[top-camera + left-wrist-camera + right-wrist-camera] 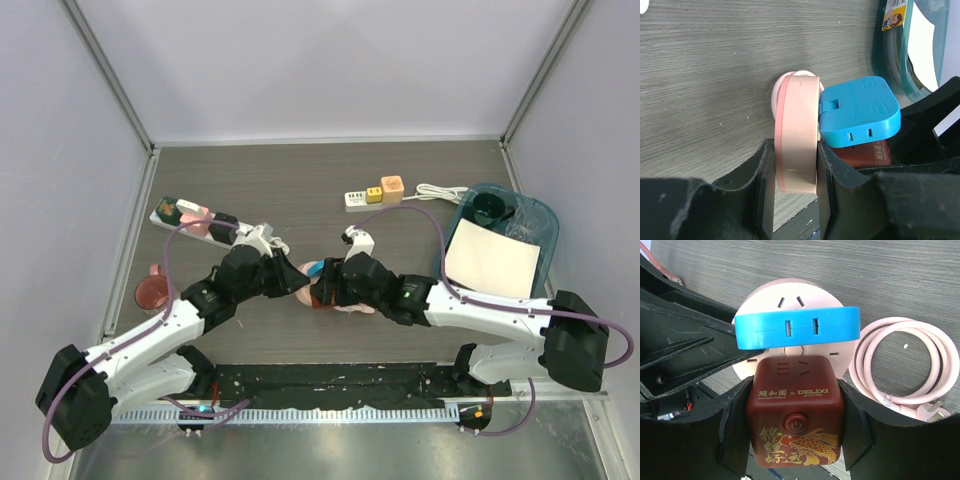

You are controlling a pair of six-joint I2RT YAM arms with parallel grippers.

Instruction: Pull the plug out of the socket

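Note:
A round pink socket [790, 295] is held above the table with a blue plug [797, 327] and a dark red cube plug [795, 420] with a gold fish seated in its face. In the top view the two grippers meet over it near the table's middle. My left gripper [795, 185] is shut on the socket's [797, 130] rim, gripping it edge-on, with the blue plug [860, 112] just to the right. My right gripper [794, 390] is shut on the red cube, one pad on each side. The socket's pink cable [905, 365] lies coiled at the right.
A white power strip [375, 195] with yellow and orange adapters lies at the back. A teal bin [500, 235] holding a white sheet stands at the right. Another strip [190, 215] and a reddish-brown cup [152, 292] sit at the left.

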